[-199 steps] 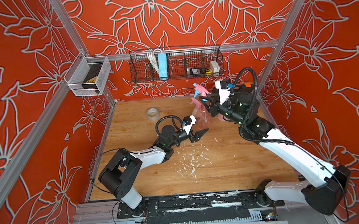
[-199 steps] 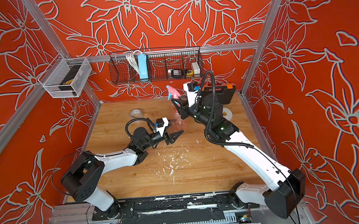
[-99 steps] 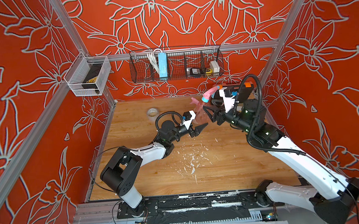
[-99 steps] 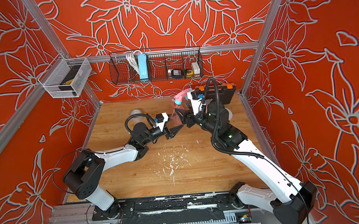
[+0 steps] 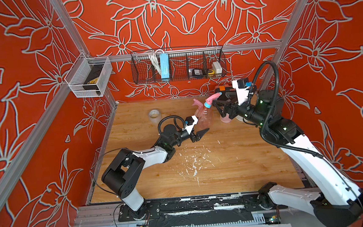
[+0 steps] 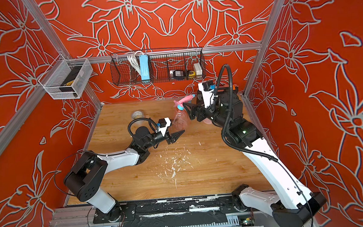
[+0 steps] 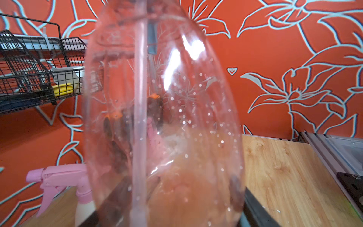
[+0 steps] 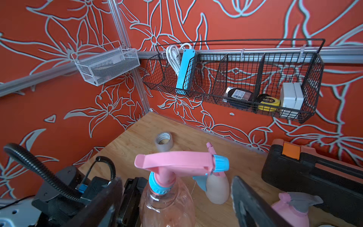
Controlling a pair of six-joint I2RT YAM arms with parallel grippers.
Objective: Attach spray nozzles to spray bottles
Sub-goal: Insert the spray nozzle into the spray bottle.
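Now left pincer (image 5: 206, 131) clamps the transparent bottle (image 5: 205, 117); right pincer (image 8: 176, 177) gapes beside its nozzle (image 8: 176, 162).

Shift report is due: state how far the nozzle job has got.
Done: the white bottle and pink bottle carry nozzles. In hand: the blue-collared nozzle sits on the transparent bottle, right gripper open beside its neck. Remaining: no bare bottle shows; tightness cannot be judged.

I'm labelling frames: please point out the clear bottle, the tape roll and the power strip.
clear bottle (image 8: 167, 204): right wrist view, body.
tape roll (image 5: 155, 118): a top view, outer wall.
power strip (image 6: 144, 67): a top view, casing.
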